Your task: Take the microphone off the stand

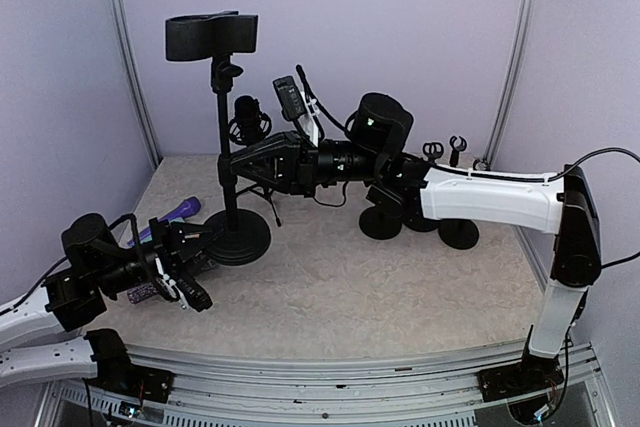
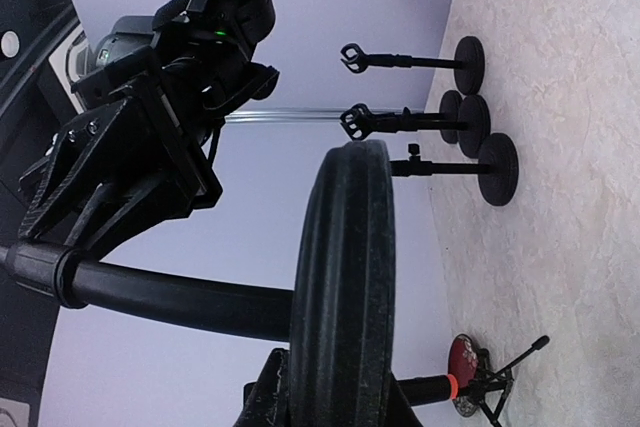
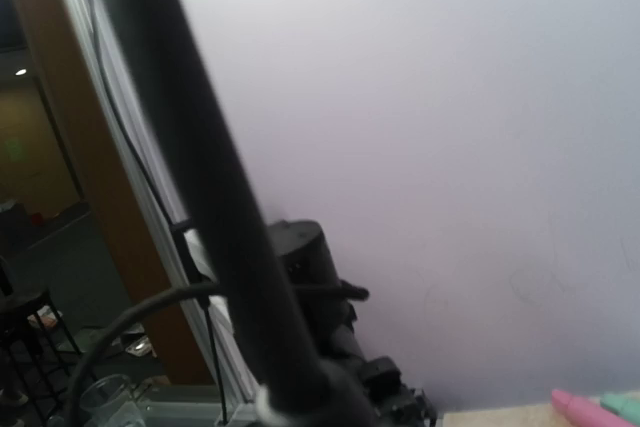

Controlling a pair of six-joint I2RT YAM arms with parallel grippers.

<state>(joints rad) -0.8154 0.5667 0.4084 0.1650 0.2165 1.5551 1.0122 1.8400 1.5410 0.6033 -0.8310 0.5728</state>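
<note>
At the stand's base [image 1: 245, 237], the left end effector [image 1: 203, 259] is clenched on the rim. Its wrist view has the disc edge-on, running straight down between the fingers. Right end effector [image 1: 238, 162] reaches across and looks clamped on the pole [image 1: 228, 187] around mid-height. That read comes from the top view; its own camera shows only the pole leaving the bottom of frame, no fingers. Stand is upright above the surface [image 1: 360, 287], braced at two spots.

Up top, the clip [image 1: 212, 37] is a wide black block; can't tell if anything sits in it. Purple microphone [image 1: 172, 214] lies flat on the surface just left of the base, beside the left arm, not in the clip.

Progress call: if purple is the target, removal looks done, and what's left is setting the stand down and backing off. If the target sits in the clip, only the bracing is done, since neither end effector is near the top.

Containers: none in view. The clip is one of several holders, contents unclear.
</note>
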